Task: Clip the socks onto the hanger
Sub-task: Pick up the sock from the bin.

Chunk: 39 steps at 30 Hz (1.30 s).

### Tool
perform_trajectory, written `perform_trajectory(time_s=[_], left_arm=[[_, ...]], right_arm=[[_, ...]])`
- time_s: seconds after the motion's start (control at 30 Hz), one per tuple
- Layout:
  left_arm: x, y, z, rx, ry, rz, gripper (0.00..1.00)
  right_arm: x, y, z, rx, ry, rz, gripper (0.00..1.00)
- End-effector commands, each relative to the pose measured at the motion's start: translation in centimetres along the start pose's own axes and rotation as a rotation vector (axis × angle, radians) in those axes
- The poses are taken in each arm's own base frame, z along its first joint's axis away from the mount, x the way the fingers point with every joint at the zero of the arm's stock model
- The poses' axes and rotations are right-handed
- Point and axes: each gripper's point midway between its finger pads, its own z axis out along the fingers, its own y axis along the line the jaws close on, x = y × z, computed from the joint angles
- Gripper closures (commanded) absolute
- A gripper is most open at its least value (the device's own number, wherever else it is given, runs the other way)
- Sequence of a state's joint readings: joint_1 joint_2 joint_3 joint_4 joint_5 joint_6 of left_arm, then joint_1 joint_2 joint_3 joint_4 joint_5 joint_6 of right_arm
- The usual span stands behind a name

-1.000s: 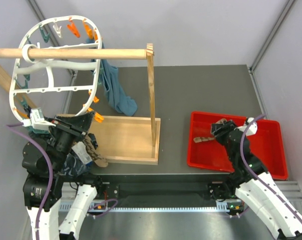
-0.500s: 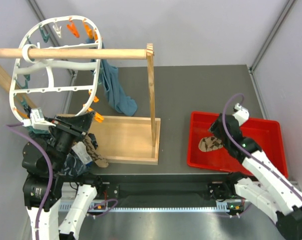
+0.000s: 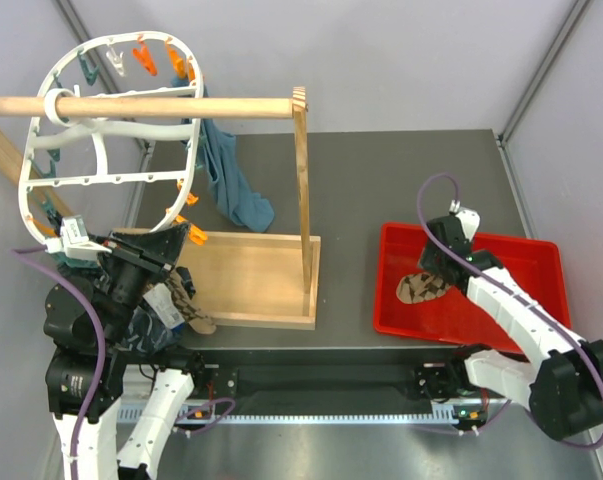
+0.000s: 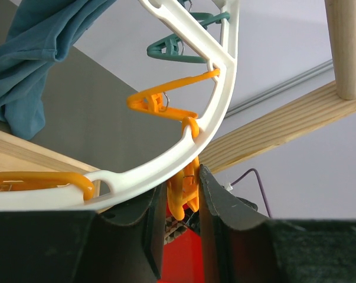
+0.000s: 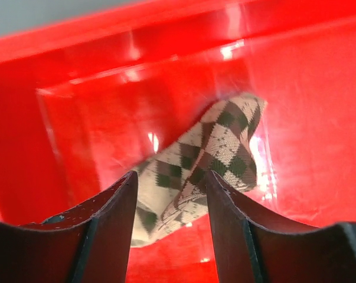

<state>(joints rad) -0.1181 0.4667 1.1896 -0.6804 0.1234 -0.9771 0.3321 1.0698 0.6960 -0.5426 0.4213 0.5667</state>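
At the hanger's (image 3: 36,150) lower rim your left pincer (image 4: 181,188) is clamped on an orange peg (image 4: 179,203), one argyle sock (image 3: 188,300) lying in the pile of cloth below, not pegged; second sock (image 5: 219,147) lies in the red tray (image 5: 343,118) under your right pincer's (image 5: 170,177) spread fingers, so judged not yet done.

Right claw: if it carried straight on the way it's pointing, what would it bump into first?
Most likely the checked sock lying in the red tray: the wrist view shows it straight ahead, between the open fingers of the right claw. How far off it is remains unclear.
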Motion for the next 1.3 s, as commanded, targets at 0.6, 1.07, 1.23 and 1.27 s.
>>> perform_trajectory(time_s=[0.6, 1.07, 1.23, 1.27], left_arm=[[-0.7, -2.7, -0.6, 0.116, -0.017, 0.022, 1.00], [-0.5, -2.5, -0.6, 0.110, -0.009, 0.013, 1.00], [-0.4, -2.4, -0.5, 0.107, -0.003, 0.013, 1.00], [-0.4, -2.4, -0.4, 0.108, -0.001, 0.013, 1.00]], right_arm=[[4.0, -2.1, 0.6, -0.070, 0.166, 0.175, 0.61], [4.9, 0.3, 1.6, -0.028, 0.193, -0.052, 0.50], [5.9, 0.5, 2.6, -0.026, 0.226, -0.067, 0.50], [6.2, 0.5, 2.7, -0.026, 0.236, -0.071, 0.50]])
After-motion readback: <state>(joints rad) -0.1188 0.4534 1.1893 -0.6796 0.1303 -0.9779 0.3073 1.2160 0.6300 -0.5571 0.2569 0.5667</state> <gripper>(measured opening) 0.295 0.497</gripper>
